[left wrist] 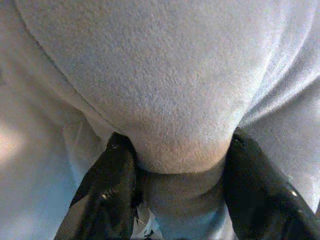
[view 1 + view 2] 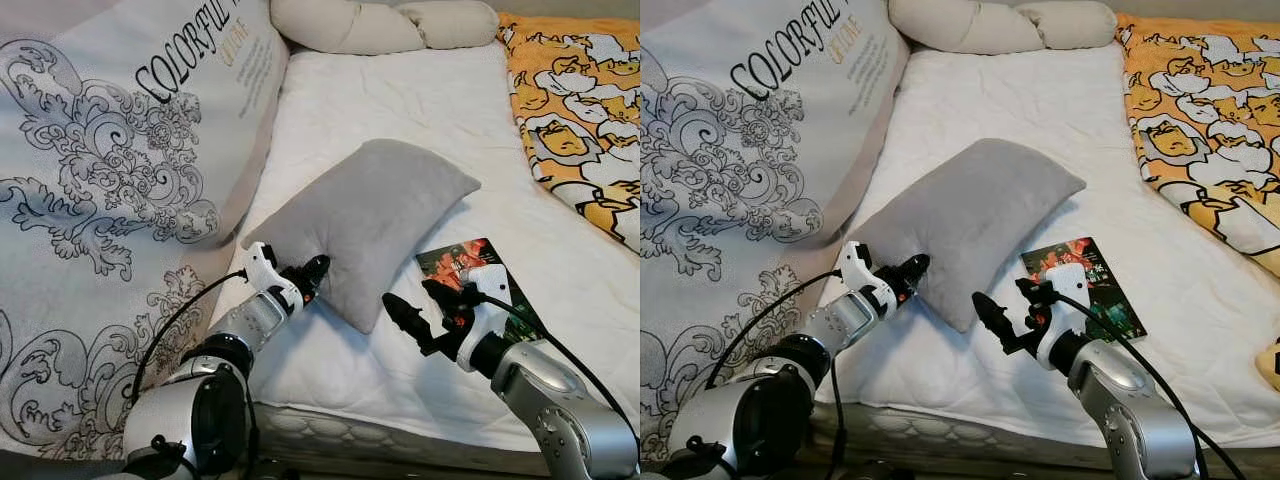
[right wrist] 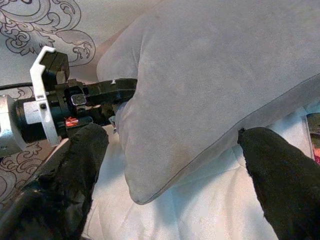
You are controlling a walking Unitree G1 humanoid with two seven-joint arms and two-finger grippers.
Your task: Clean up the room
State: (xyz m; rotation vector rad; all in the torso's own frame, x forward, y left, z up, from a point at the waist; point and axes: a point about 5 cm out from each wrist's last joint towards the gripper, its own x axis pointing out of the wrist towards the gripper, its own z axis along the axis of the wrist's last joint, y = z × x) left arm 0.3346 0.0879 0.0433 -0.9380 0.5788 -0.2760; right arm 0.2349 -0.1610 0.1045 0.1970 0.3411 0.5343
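Robot grips a grey pillow (image 2: 372, 225) on a white bed (image 2: 430, 110)

The left gripper (image 2: 312, 274) has its jaws closed on the pillow's near left edge, the fabric bunched between the black fingers (image 1: 107, 192), while the right gripper (image 2: 425, 305) hovers just in front of the pillow's lower edge with its jaws spread wide and holding nothing. The pillow lies tilted across the middle of the mattress; a glossy dark booklet (image 2: 470, 268) rests flat just right of it, partly behind the right wrist. Left of the pillow a large cream cushion (image 2: 120, 150) with black scrollwork leans along the bed's side, beyond the pillow sits a knotted beige bolster (image 2: 385, 25), and well to its right spreads an orange cartoon-print blanket (image 2: 575, 110)
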